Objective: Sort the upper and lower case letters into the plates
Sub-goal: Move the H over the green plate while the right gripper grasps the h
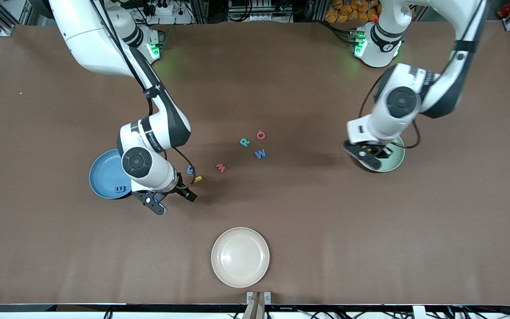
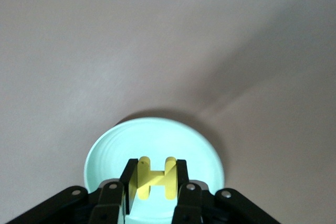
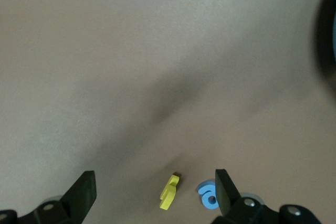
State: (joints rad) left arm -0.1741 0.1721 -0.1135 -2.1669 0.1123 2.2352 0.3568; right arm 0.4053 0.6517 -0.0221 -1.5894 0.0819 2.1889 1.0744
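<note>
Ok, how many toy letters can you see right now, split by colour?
Yellow letters: 2, one held in the left gripper over the mint plate, one on the table.
Red letters: 2, on the table.
Teal letter: 1, on the table.
Blue letters: 3, one in the blue plate, two on the table.
Total: 8.

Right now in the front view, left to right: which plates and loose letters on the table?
sky blue plate → small blue letter → red m → cream-white plate → teal R → blue W → mint green plate. The other letters overlap these in order, so they are left out.
</note>
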